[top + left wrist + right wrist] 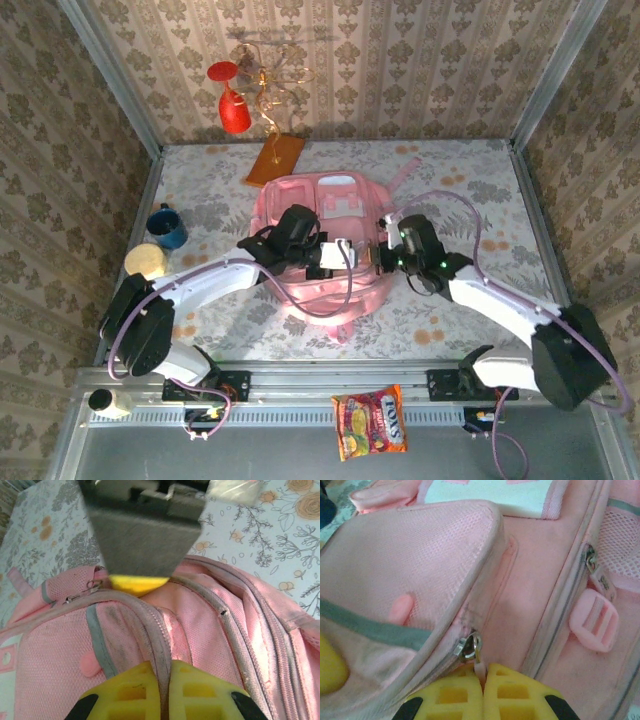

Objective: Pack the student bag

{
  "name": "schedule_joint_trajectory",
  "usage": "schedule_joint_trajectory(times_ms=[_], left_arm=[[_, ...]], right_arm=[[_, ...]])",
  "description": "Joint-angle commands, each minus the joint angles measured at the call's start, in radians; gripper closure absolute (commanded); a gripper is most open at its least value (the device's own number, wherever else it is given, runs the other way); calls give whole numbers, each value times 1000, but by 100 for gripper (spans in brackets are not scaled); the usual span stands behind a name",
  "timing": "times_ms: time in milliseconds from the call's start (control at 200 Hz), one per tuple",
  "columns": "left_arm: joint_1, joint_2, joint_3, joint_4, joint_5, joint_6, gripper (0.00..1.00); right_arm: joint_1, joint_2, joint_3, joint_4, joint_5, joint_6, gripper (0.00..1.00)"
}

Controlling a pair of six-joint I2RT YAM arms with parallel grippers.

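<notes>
Student bag point(365, 290) mid-table (margins free); right end effector point(483, 692) pinching zip pull point(479, 669).

— What has the right gripper point(483, 676) got?
— Its yellow fingers point(451, 696) pinch the pink zipper tab point(479, 668); the metal slider point(468, 646) sits just ahead.
— And to its right?
— A pink buckle point(594, 620) on the student bag point(420, 550).

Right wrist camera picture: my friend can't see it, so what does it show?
The right gripper has its yellow jaws shut on the pink zipper pull of the student bag, just below the metal slider. A pink plastic buckle sits to the right.
</notes>
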Motion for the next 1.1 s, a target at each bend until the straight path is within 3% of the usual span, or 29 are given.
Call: schedule_joint_trajectory(times_ms=[0,145,215,265,320,485,565,645,735,840,935,1040,1095], left_arm=[[15,-32,-17,-54,145,73,100],[31,-5,1,-30,154,79,100],[40,-1,-9,21,147,44,99],[50,-5,-18,53,146,-5,81],[64,-27,-46,107,150,-82,60],[128,-172,-250,495,135,-423,27],[174,-245,-322,617,-50,-638,10],[238,-320,-354,561,-314,-777,7],[312,-389,-376,412,-650,-823,3],[442,-445,-443,370,-810,-787,0],[576,-459,-514,409,-806,-781,0],[703,-391,-580,548,-668,-785,0],[728,-330,-628,703,-604,-772,0]], right_arm=[[-91,91,75,-42,195,41,100],[-136,177,120,-67,165,44,100],[-143,167,119,-93,156,30,86],[-145,134,108,-118,184,17,71],[-149,76,90,-149,235,8,61],[-181,-50,74,-220,420,7,36],[-197,-67,76,-217,547,11,19],[-205,-62,67,-182,677,2,1],[-211,-30,40,-105,810,-28,0],[-214,17,-1,12,903,-89,0],[-222,42,-123,282,875,-209,0],[-271,64,-247,567,726,-227,0],[-283,56,-265,602,676,-228,0]])
